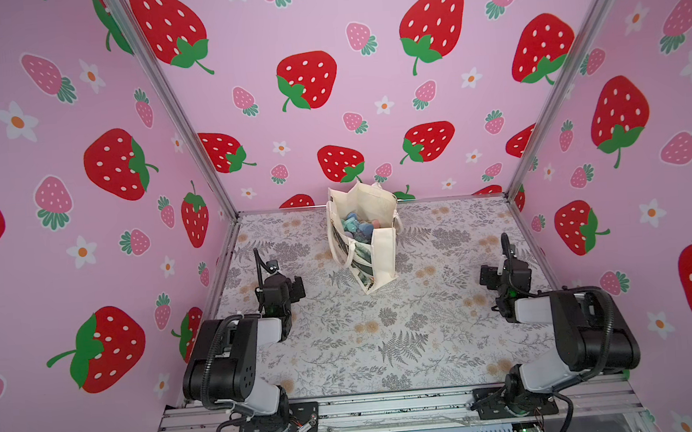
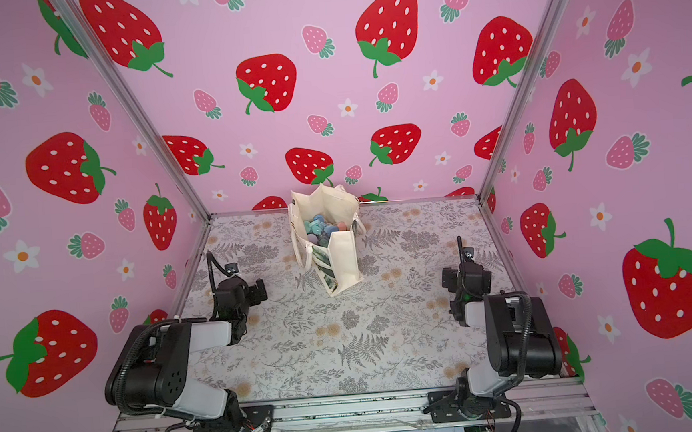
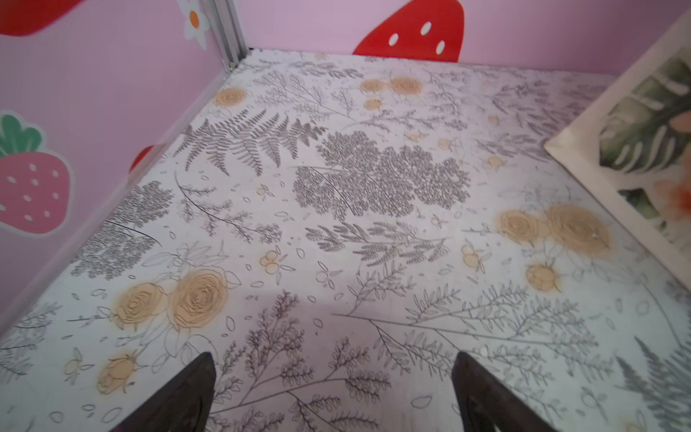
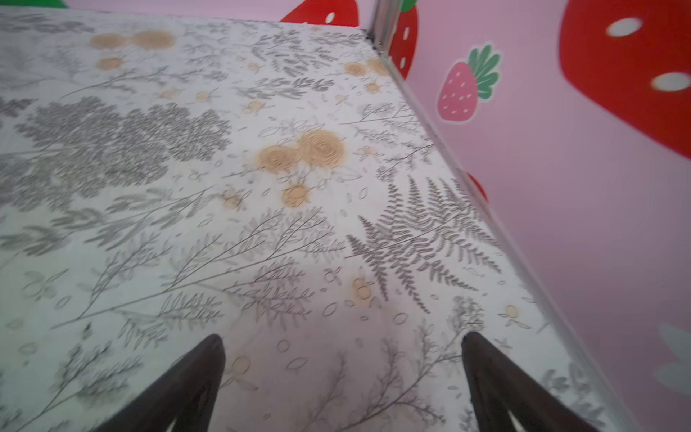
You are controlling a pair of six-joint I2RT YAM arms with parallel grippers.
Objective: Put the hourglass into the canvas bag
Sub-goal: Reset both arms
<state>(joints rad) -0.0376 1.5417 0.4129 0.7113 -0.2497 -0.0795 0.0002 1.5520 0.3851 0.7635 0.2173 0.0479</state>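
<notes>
The canvas bag (image 1: pixel 381 260) is stood upright near the back of the flowery worktop (image 1: pixel 407 338), with its top open. Small blue and pink things (image 1: pixel 357 226) are seen inside it, but an hourglass cannot be told among them. The left end effector (image 3: pixel 332 361) and the right end effector (image 4: pixel 344 336) are spread wide and empty, low over the worktop and well apart from the bag.

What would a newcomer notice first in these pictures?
The pink walls covered with big red strawberries strike first. Next comes the cream canvas bag, standing open near the back of the floral table with small blue and pink things inside. The left gripper and the right gripper are open and empty.
</notes>
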